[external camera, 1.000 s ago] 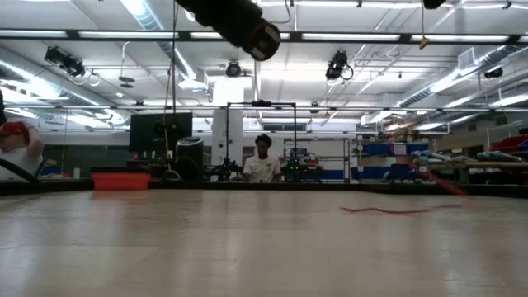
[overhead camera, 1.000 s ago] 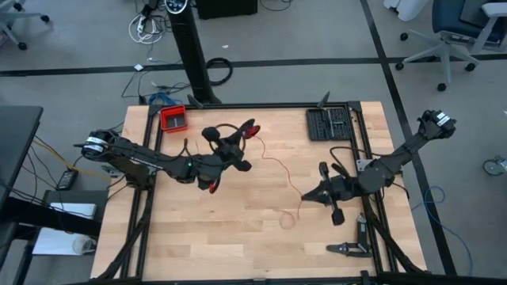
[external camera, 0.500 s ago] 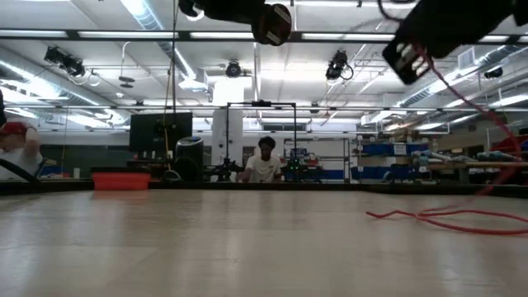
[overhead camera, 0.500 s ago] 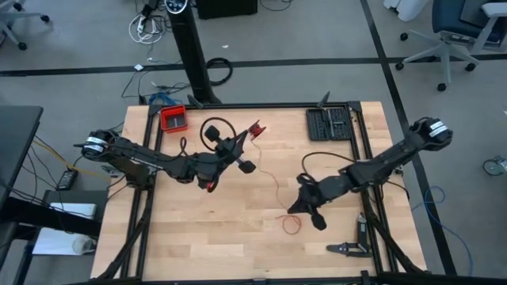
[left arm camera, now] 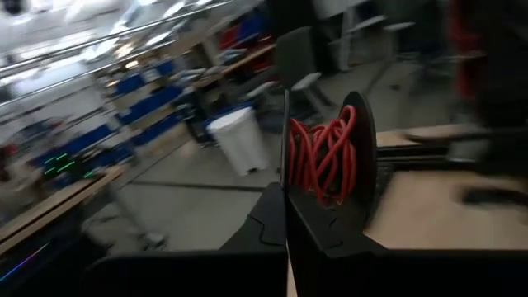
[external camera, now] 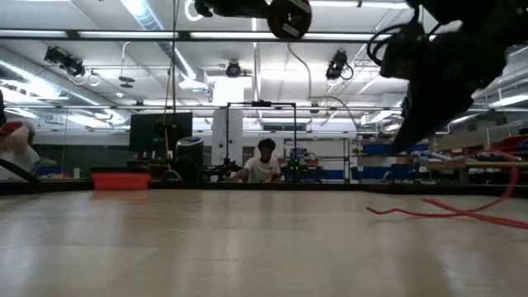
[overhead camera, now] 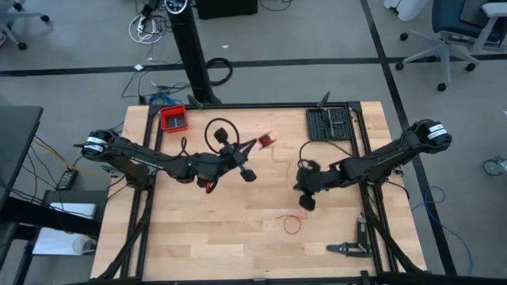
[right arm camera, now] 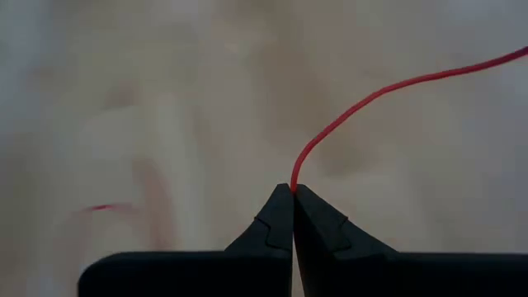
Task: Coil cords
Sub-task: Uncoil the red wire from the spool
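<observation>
Left gripper [overhead camera: 261, 142] up near table centre, toward 12 o'clock — fingers clamped on the rim of a small spool of red cord [overhead camera: 267, 141]. In left wrist view, bundle [left arm camera: 323, 157] packed tight between the spool's two dark flanges [left arm camera: 363, 157], several red turns stacked together.

Right gripper [overhead camera: 303, 190] at approx. 3 o'clock of centre, raised off the wood, tips pinched on a single strand of same cord. Right wrist view: fingers [right arm camera: 276, 223] meeting w/ no gap, cord [right arm camera: 371, 95] leaving the tips and curving off over the blurred table [right arm camera: 124, 124].

Loose cord running thin from bundle toward right gripper, then down to a small red loop [overhead camera: 291, 223] lying flat at approx. 5 o'clock of centre — well apart from both grippers. Low view: slack red loops [external camera: 454, 211] resting on tabletop at right.
</observation>
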